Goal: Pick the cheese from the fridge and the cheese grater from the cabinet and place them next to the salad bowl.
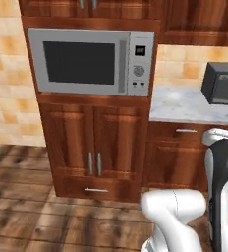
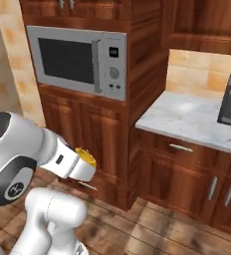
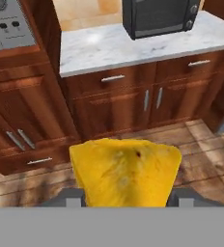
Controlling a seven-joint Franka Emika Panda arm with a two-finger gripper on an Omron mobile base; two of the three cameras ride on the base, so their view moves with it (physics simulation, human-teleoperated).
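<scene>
Hand view: hand (image 3: 125, 200) grips the cheese (image 3: 125, 173).

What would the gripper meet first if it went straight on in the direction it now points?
The gripper, shut on the cheese, points toward the wooden base cabinets under the marble counter. Probably it would meet the cabinet doors or the floor just before them; depth is unclear.
</scene>
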